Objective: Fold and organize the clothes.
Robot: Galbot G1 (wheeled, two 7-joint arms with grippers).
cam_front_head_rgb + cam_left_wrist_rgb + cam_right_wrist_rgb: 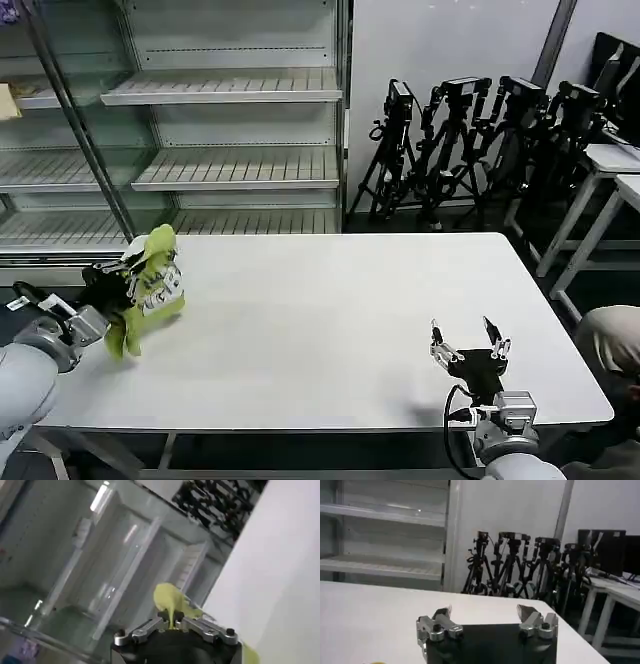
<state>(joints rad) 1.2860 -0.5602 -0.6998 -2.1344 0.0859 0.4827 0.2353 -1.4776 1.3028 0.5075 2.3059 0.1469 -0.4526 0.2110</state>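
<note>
The right gripper [466, 336] sits at the near right part of the white counter [330, 330], well above its surface, its two fingers spread wide with nothing between them. The right wrist view confirms this: the right gripper [487, 614] has both fingertips well apart over bare counter [370, 615].

Over the left edge of the counter, the left gripper [128, 282] holds the lime yellow-green T-shirt [150, 288] bunched up and lifted, so the cloth hangs in a crumpled clump beside the gripper rather than lying flat. A white printed graphic shows on the fabric facing the head camera; it looks like lettering, but it cannot be read. In the left wrist view the left gripper [172, 622] has its fingers drawn in close, pinching a narrow fold of the T-shirt [170, 600], which rises from between them as a yellow-green tuft; a little more of the fabric shows at the lower edge beside the counter [280, 570]. That view does not show the printed side, while the head view does not show the pinch itself.

Beyond the counter on the left stands a glass-fronted shelving unit [225, 130] with slatted shelves. To the right of it, against the wall, a cluster of black tripods [470, 140] stands on the floor, seen also in the right wrist view [520, 565]. Farther right are white side tables [605, 180].
</note>
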